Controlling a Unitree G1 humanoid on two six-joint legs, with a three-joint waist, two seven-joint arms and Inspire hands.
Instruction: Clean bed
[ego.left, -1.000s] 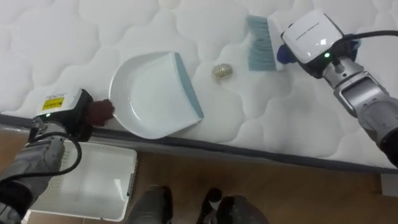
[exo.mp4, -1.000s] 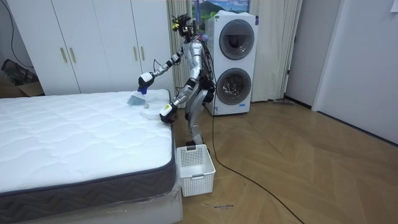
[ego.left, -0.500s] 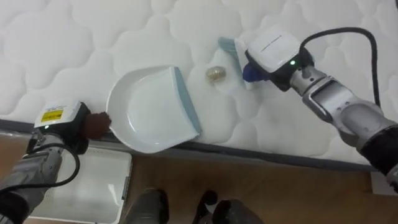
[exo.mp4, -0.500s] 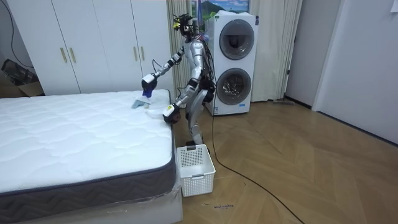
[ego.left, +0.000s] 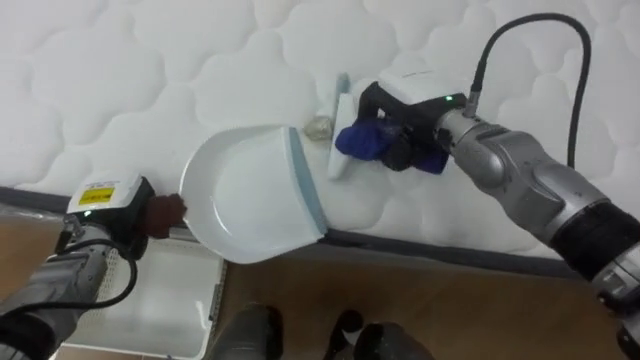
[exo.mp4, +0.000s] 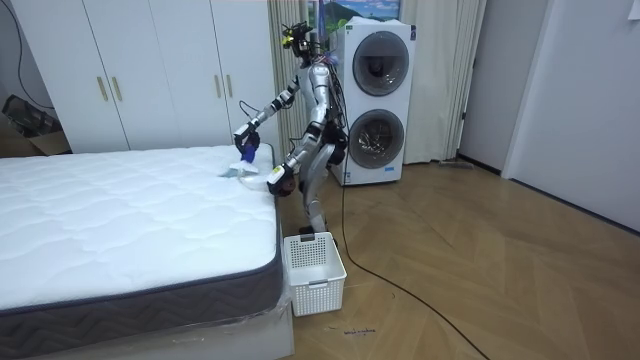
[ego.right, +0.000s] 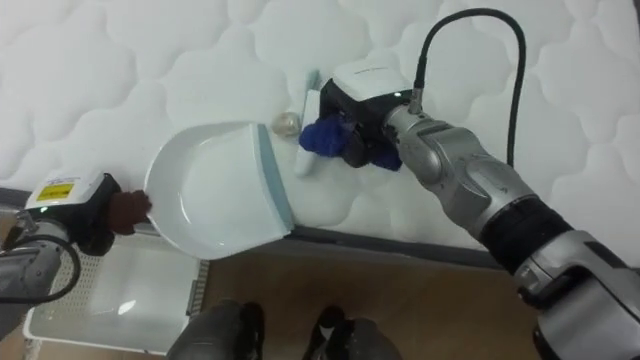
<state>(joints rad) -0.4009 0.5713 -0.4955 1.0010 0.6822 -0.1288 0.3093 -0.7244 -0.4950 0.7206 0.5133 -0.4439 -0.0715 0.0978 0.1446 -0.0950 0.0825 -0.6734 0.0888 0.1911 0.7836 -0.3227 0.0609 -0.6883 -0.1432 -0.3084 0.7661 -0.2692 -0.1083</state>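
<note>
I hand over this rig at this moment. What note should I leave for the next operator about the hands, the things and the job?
Left hand: shut on the handle of the dustpan, which lies at the edge of the mattress, lip toward the brush.
Right hand: shut on the brush, bristles down on the mattress.
Scrap: on the mattress beside the brush, near the pan's lip, not yet in the pan.
Left to do: sweep the scrap in, then probably empty the pan into the white basket on the floor below.
</note>
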